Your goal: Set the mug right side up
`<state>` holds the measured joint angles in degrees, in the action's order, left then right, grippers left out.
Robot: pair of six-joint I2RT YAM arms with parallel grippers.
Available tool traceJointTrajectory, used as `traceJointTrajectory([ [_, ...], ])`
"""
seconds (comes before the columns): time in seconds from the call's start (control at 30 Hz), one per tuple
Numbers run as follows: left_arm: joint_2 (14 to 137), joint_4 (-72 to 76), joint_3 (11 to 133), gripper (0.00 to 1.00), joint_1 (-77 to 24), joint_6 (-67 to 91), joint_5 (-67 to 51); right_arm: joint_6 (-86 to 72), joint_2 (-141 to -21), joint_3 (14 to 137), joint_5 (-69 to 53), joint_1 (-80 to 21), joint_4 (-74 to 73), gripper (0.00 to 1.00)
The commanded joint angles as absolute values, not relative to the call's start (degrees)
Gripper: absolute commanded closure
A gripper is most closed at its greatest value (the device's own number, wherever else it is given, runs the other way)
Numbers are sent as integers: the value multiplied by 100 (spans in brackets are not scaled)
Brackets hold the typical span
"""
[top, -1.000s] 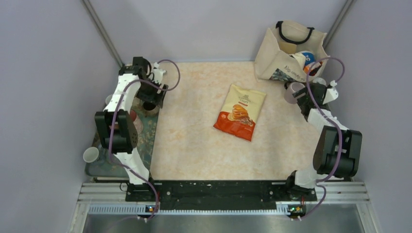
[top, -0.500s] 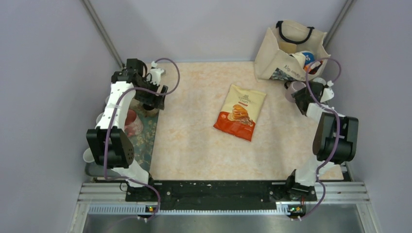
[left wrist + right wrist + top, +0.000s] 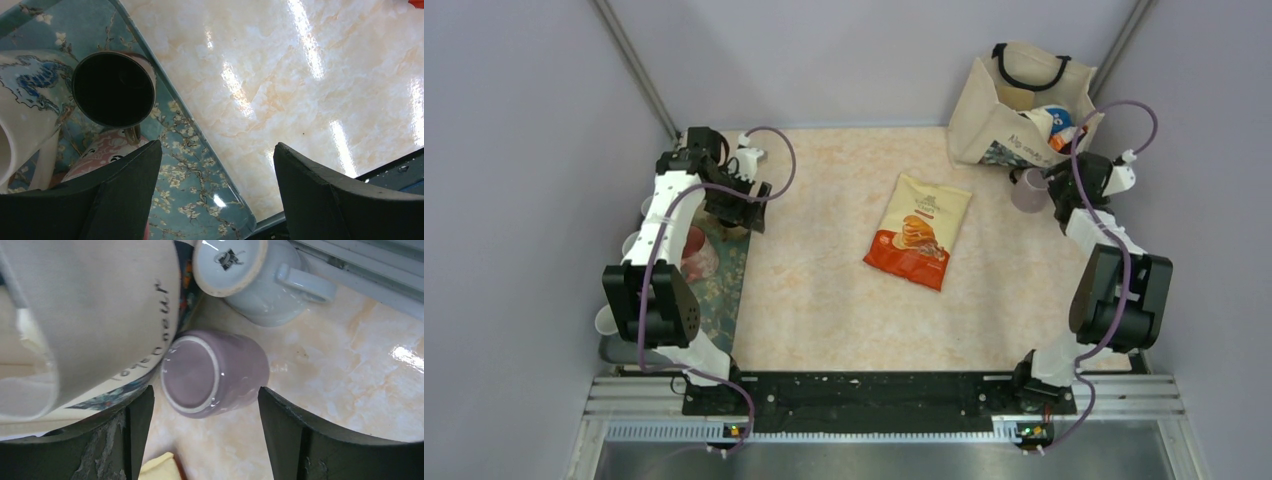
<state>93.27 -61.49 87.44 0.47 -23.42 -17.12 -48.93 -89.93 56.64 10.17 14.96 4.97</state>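
The right gripper (image 3: 205, 392) stands wide, holding nothing. The purple mug (image 3: 215, 372) sits base-up just ahead, centred between its jaws, with the tote bag (image 3: 90, 315) close on their left. It should advance squarely, clamp the mug's wall, lift clear of the bag, then roll the wrist.

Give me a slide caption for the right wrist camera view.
Right gripper, open, poised over the upside-down purple mug beside the tote bag and a white mug.
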Motion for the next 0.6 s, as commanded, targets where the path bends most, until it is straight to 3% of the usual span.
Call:
traceJointTrajectory([
  [0.0,9008,-6061,8634,13,23,-2322,-1831,-4973,-9468,5938,994,1564,382,26],
  [0.23,9028,-6090,8597,14,26,-2329,-1856,-4786,-10028,6178,684,1560,260,29],
  [0.37,8998,-6067,8586,14,27,-2328,-1888,-4578,-9869,5786,588,1563,408,35],
  [0.57,9027,-6069,8678,14,26,-2337,-1924,-3700,-9528,5513,395,1562,-141,36],
])
